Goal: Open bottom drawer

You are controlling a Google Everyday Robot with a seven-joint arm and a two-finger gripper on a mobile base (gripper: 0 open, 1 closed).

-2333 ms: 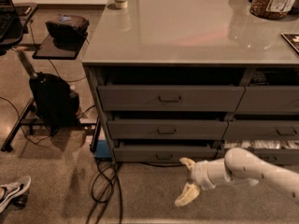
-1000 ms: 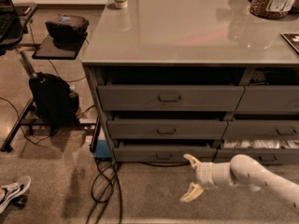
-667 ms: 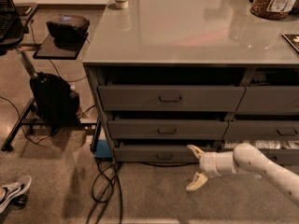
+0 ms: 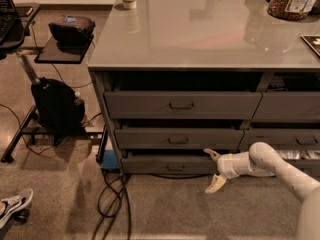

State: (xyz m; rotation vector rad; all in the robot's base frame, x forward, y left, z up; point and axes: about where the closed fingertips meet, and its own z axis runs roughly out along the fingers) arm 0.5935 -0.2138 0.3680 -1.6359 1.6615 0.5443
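Left of the cabinet I see a black backpack on the floor, with cables trailing by the cabinet's lower left corner. The bottom drawer is the lowest in the cabinet's left stack. It has a wide, low, dark-grey front with a small handle at its middle. My claw sits at that drawer's right end, fingers spread wide, gripping nothing. The upper finger is by the drawer's top corner; whether it touches, I cannot tell.
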